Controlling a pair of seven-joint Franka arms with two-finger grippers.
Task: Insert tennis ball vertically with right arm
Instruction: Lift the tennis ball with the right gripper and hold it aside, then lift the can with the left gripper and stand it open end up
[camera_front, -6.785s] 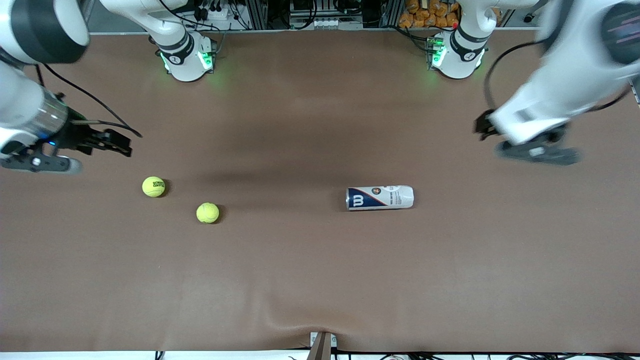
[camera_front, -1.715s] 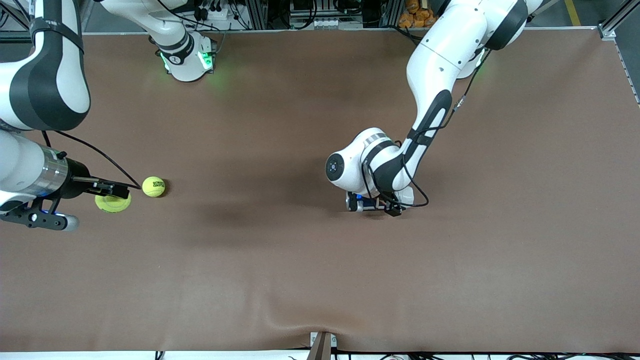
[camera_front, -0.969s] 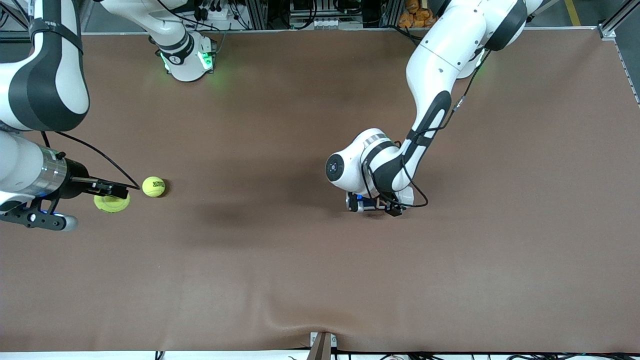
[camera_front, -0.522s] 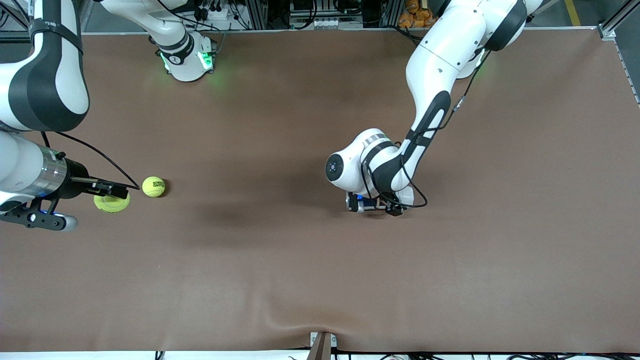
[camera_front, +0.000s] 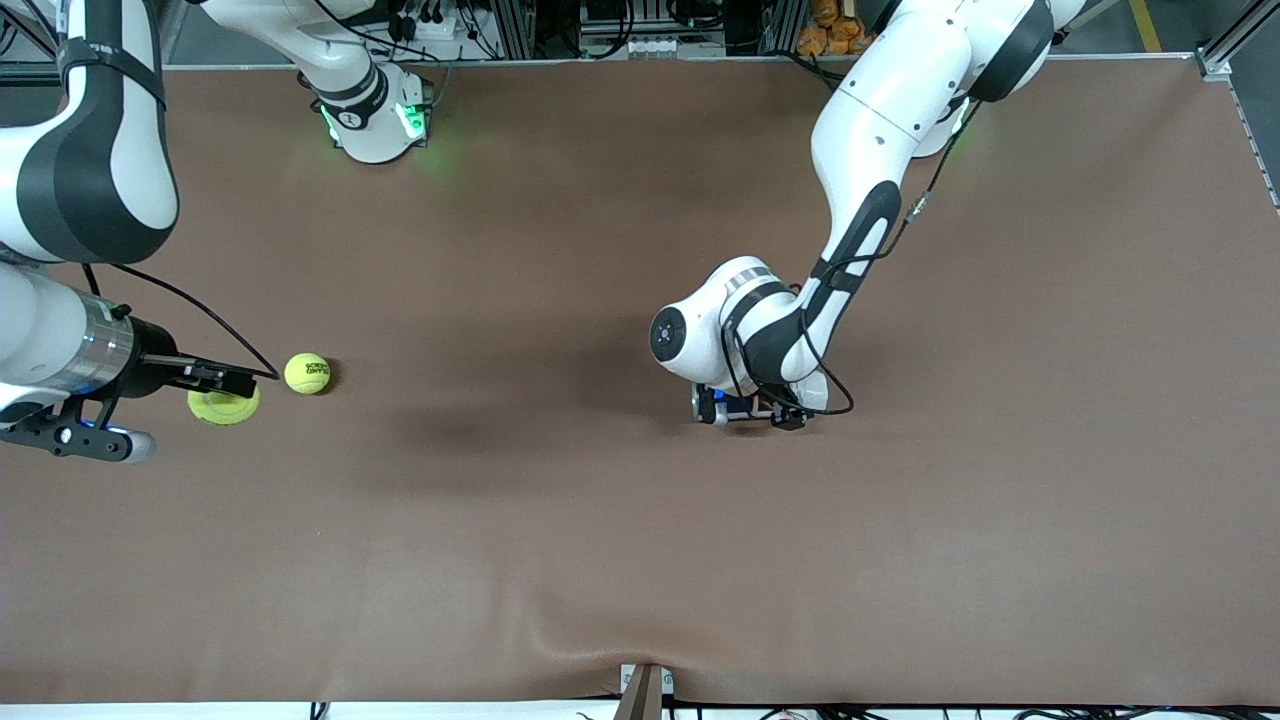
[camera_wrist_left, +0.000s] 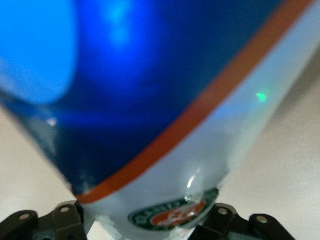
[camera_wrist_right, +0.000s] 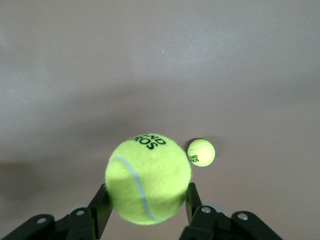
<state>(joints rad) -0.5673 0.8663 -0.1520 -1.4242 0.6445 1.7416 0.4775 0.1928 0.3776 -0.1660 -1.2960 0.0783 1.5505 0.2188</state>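
My right gripper (camera_front: 228, 392) is shut on a yellow tennis ball (camera_front: 222, 410) and holds it in the air over the right arm's end of the table. In the right wrist view the tennis ball (camera_wrist_right: 148, 178) sits between both black fingers (camera_wrist_right: 100, 206). My left gripper (camera_front: 755, 410) is down at mid-table, shut on the blue, orange-striped and white can (camera_front: 712, 405), which lies on its side. The left wrist hides most of the can. That can (camera_wrist_left: 165, 100) fills the left wrist view, with my left gripper (camera_wrist_left: 150, 225) clamped on its sides.
A second tennis ball (camera_front: 307, 373) lies on the brown mat (camera_front: 560, 540) beside the held one, also visible as the small ball (camera_wrist_right: 201, 152) in the right wrist view. Both arm bases (camera_front: 375, 115) stand along the table edge farthest from the front camera.
My left gripper's fingers have closed onto the can, which stays on its side. The right gripper with its ball has barely moved.
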